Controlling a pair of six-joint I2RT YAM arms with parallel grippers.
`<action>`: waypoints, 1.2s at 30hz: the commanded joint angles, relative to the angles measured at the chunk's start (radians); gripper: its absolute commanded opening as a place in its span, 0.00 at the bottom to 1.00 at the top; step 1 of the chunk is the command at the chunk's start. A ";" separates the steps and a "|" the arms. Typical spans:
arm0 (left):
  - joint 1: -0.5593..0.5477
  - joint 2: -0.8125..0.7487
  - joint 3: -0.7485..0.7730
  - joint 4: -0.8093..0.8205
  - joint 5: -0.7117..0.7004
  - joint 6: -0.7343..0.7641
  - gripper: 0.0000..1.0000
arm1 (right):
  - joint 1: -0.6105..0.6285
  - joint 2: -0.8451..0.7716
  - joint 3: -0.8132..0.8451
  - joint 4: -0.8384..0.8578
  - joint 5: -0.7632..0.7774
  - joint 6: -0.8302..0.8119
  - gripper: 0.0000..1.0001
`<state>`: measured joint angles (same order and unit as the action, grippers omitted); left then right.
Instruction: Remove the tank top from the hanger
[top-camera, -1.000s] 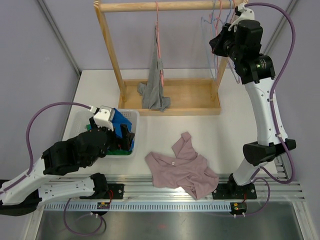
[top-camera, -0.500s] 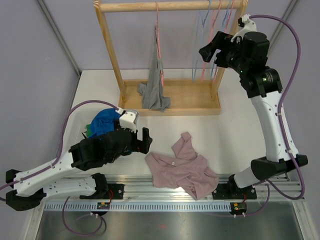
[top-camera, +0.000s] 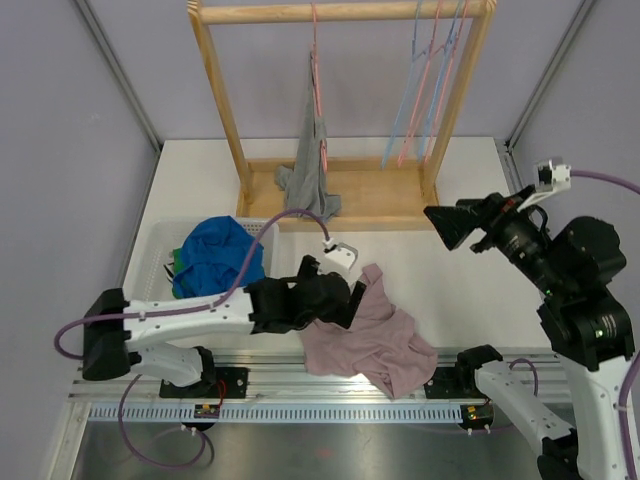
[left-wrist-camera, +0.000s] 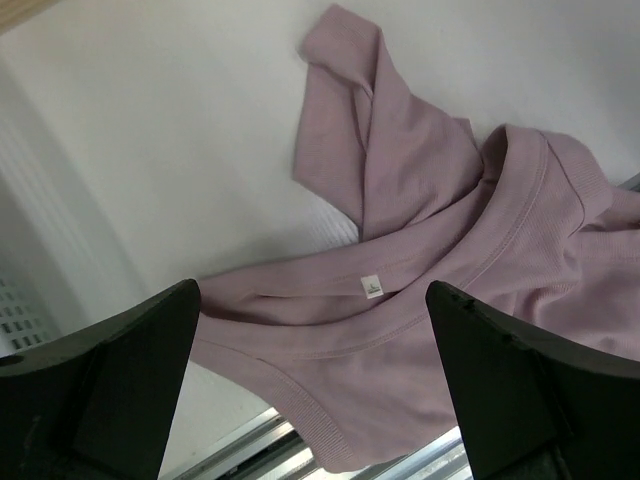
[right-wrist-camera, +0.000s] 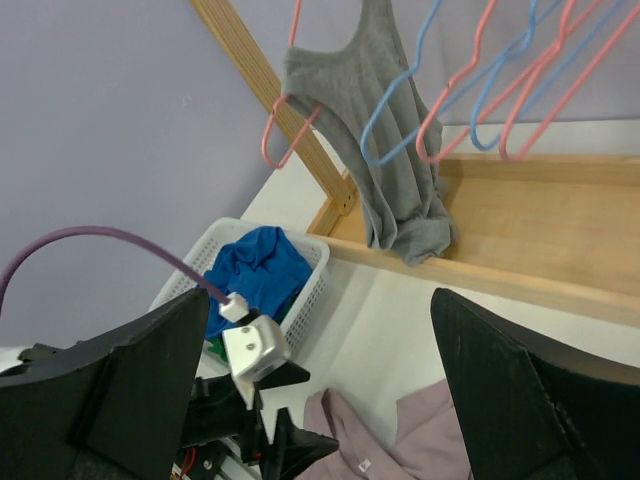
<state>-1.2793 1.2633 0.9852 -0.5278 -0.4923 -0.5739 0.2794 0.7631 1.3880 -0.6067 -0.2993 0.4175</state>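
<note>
Your tank top (top-camera: 312, 170) hangs from the pink hanger (top-camera: 316, 75) on the wooden rack (top-camera: 222, 110) at the far side of the bench (top-camera: 460, 280), well apart from both pincers. Your left pincer (top-camera: 343, 300) sits low over the mauve shirt (top-camera: 375, 335), jaws spread wide and empty. Your right pincer (top-camera: 455, 227) is raised at the right, facing the rack, also wide and empty
</note>
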 joint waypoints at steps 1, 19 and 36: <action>-0.041 0.118 0.088 0.100 0.004 -0.027 0.99 | 0.000 -0.112 -0.082 -0.060 0.018 -0.003 1.00; -0.083 0.651 0.244 0.186 0.208 -0.104 0.99 | 0.000 -0.398 -0.003 -0.423 0.023 -0.083 0.99; -0.107 0.246 0.285 -0.312 -0.222 -0.219 0.00 | 0.001 -0.464 -0.061 -0.390 -0.026 -0.069 0.99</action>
<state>-1.3930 1.6283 1.1912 -0.6521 -0.4946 -0.7364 0.2794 0.3096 1.3392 -1.0157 -0.3023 0.3561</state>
